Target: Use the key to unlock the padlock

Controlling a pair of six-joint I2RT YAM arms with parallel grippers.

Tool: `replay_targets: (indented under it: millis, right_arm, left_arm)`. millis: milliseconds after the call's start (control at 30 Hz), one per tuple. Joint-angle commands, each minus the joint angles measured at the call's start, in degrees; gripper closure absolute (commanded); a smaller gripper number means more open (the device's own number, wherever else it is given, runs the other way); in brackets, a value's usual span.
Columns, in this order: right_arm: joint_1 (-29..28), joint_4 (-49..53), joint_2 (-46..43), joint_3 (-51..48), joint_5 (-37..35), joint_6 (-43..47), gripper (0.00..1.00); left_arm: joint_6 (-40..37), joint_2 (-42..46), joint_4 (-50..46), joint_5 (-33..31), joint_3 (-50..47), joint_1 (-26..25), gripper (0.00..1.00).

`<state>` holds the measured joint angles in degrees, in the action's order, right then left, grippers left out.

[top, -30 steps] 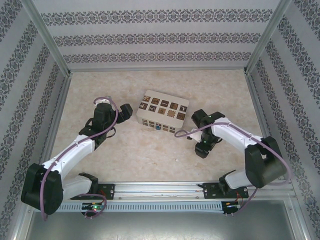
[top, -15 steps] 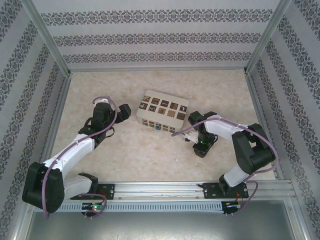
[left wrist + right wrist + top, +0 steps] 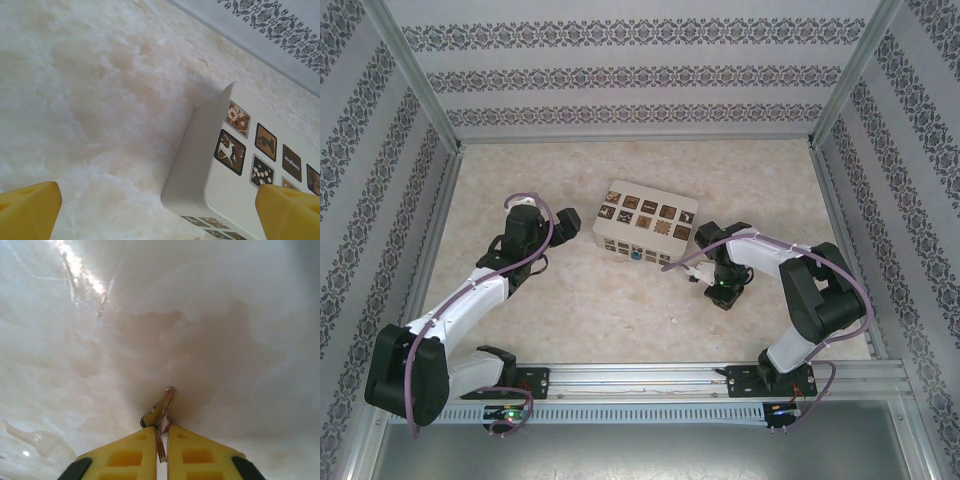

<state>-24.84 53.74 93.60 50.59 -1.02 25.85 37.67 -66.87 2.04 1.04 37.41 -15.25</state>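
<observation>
The small silvery key (image 3: 165, 404) stands on edge on the marble tabletop, its tip pointing away. My right gripper (image 3: 161, 429) is shut on it, the yellow fingers pinching its head and ring. From above, the right gripper (image 3: 723, 296) points down at the table, right of the box. The tiny blue padlock (image 3: 636, 254) hangs on the near face of the cream patterned box (image 3: 646, 223). My left gripper (image 3: 570, 222) stands open beside the box's left end. In the left wrist view, the box's corner (image 3: 200, 170) lies between the left gripper's (image 3: 157, 202) wide-apart fingers.
Patterned walls enclose the marble table (image 3: 570, 300) on three sides, with metal posts at the corners. A metal rail (image 3: 640, 378) runs along the near edge between the arm bases. Open tabletop lies in front of the box.
My right gripper has closed from half open onto the key, and has come down a little nearer the table. The left arm has stayed still.
</observation>
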Motion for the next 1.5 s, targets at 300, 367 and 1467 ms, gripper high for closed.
replay_targets:
  millis: [300, 367, 1467]
  right_arm:
    - [1.9, -2.9, -8.9, -0.1, 3.5, -0.9, 1.00]
    - [2.1, -3.8, -10.9, -0.1, 5.0, -1.5, 1.00]
    - [2.2, -61.4, -38.6, -13.0, 24.3, -35.3, 1.00]
  left_arm:
    - [-1.9, 2.2, -2.7, 0.3, 2.5, 0.9, 0.01]
    - [-1.9, 2.5, -2.8, 0.9, 2.9, 0.9, 0.01]
    - [15.2, -6.2, 10.2, 26.7, 15.5, -7.6, 0.27]
